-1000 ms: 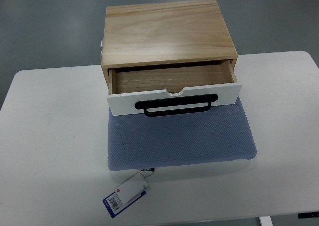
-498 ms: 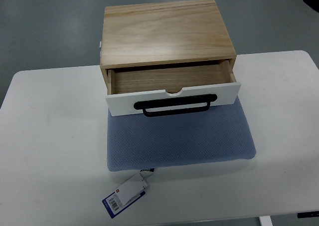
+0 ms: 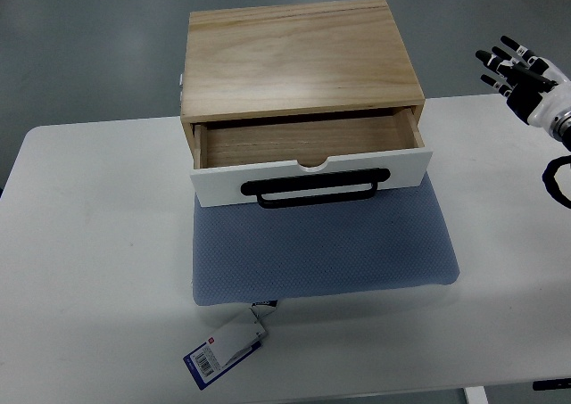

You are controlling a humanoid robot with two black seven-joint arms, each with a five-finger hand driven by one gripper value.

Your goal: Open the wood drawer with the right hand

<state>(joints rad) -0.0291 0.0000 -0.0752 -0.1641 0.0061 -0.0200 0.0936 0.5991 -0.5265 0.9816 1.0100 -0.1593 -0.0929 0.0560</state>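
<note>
A light wood drawer box (image 3: 299,56) stands at the back middle of the white table (image 3: 89,243). Its drawer (image 3: 308,159) is pulled out toward me, showing a bare wooden inside. The drawer front is white with a black bar handle (image 3: 317,187). My right hand (image 3: 516,72) shows at the right edge, raised over the table's far right corner, well clear of the drawer, fingers spread and holding nothing. The left arm is out of view.
A blue-grey mat (image 3: 321,248) lies under the box and reaches toward me. A blue and white price tag (image 3: 223,349) hangs off the mat's front left corner. A black cable loop (image 3: 558,179) shows at the right edge.
My right hand has come into view at the upper right edge; it was out of view at first, then only partly showed at the top right corner. The drawer stays pulled out as before.
</note>
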